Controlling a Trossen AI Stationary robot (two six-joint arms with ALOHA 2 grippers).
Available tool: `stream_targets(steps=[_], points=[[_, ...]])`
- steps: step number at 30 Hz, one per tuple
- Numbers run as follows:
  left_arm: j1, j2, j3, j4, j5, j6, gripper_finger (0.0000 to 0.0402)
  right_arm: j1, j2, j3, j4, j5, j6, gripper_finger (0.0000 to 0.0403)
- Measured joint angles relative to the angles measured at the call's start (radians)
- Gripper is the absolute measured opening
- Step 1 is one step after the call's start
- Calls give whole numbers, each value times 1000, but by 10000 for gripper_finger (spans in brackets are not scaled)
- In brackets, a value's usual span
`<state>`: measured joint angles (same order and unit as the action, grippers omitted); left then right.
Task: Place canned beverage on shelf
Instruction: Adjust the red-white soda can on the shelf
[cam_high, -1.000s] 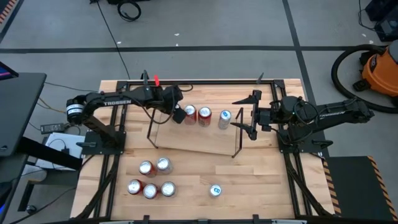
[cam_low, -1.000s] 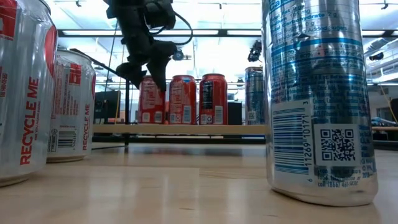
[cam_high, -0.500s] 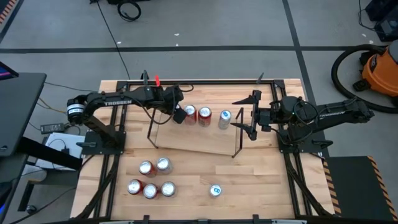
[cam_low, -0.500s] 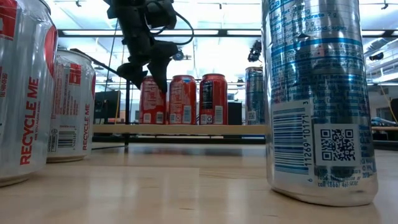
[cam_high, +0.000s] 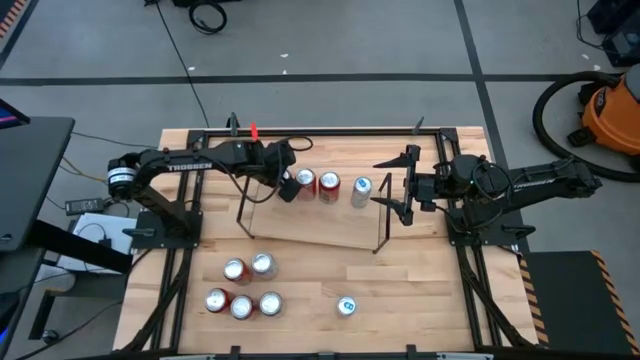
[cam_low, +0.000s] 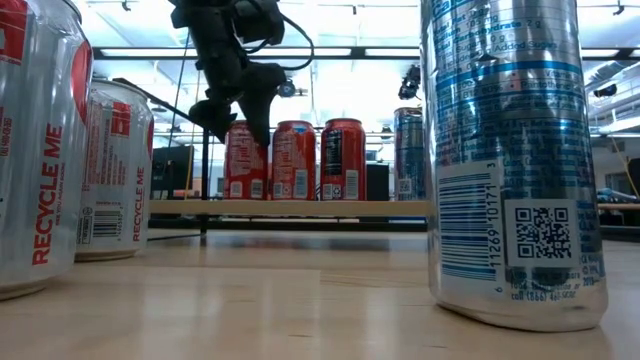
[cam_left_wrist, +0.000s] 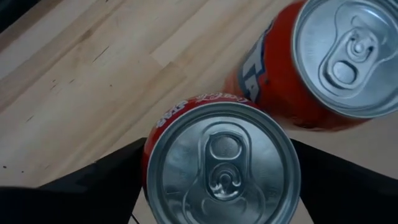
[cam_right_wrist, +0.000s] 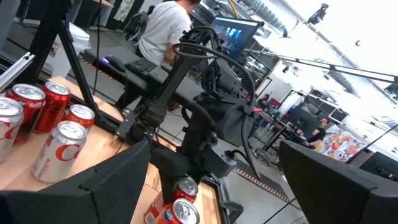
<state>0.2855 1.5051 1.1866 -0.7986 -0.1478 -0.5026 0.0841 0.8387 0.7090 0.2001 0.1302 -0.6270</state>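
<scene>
The shelf (cam_high: 310, 228), a light-wood board with black wire end frames, lies mid-table. On it stand three red cans and a silver-blue can (cam_high: 361, 190) in a row, upright on their bases. My left gripper (cam_high: 287, 186) slants down over the leftmost red can (cam_left_wrist: 222, 165), one finger on each side of its upper wall (cam_low: 243, 150), jaws wide. My right gripper (cam_high: 392, 187) hangs open and level by the shelf's right wire frame (cam_high: 380, 215), holding nothing. My left gripper's fingers (cam_left_wrist: 106, 180) stand on either side of the leftmost can's upper wall, coming from above at a slant. The can's top (cam_left_wrist: 224, 155) hides the fingertips, so I cannot tell whether they touch it. The can stands upright on the shelf board (cam_low: 290, 208).
Several red-and-white cans (cam_high: 245, 285) stand near the table's front left, and one silver-blue can (cam_high: 346, 305) near the front middle. In the low view these loom close (cam_low: 510, 150). A person (cam_right_wrist: 165, 31) sits beyond the table. An orange vacuum (cam_high: 610, 110) stands on the floor at right.
My left gripper's fingers have spread slightly apart around the leftmost can, which stays upright on the shelf.
</scene>
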Motion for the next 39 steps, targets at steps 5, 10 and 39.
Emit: stream_targets(steps=[5,10,39], points=[[0,-3,1,-6,-19,19,383,0,0,0,0,0,0,368],[0,-3,34,-40,-49,47,384,0,0,0,0,0,0,368],[-15,-4,346,-506,-34,415,385,0,0,0,-5,-1,0,368]])
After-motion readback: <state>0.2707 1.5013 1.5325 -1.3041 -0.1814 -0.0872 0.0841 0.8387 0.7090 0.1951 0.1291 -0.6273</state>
